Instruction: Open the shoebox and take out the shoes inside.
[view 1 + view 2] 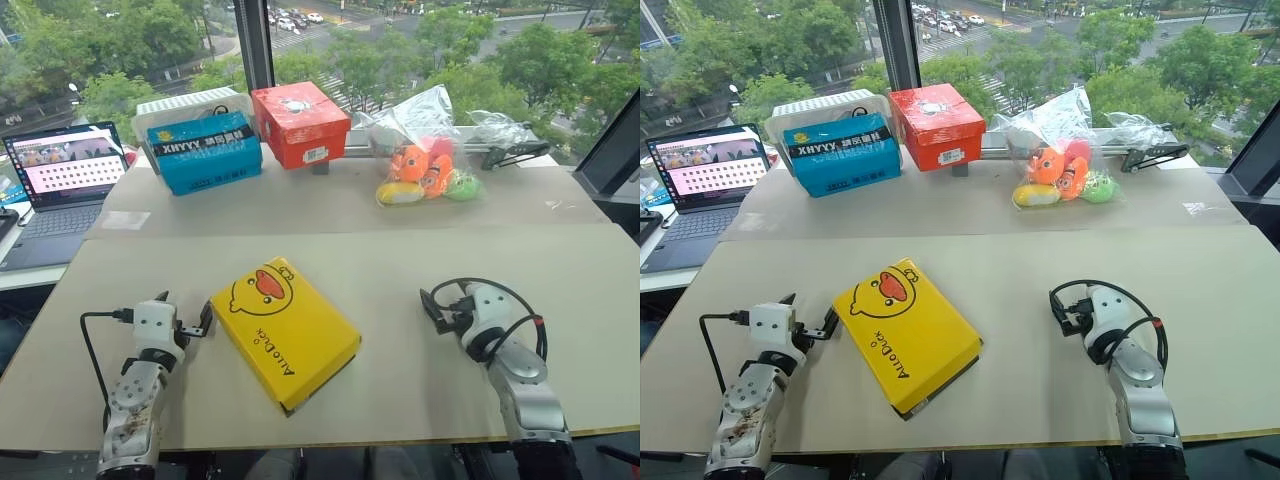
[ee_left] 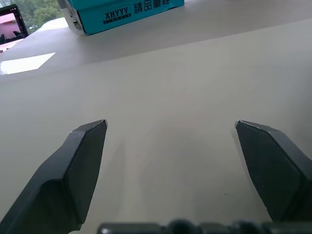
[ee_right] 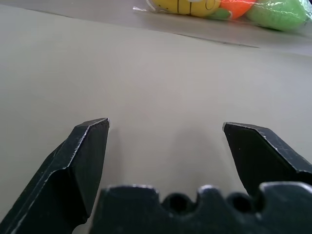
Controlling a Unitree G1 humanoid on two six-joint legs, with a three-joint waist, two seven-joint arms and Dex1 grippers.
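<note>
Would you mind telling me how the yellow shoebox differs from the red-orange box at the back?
The yellow shoebox is flat and lies near the table's front edge, turned at an angle, between the two arms; the red-orange box is taller and sits at the far edge by the window. The shoebox's lid shows a cartoon duck face; the red-orange box bears a white label on its side. Both are closed.
</note>
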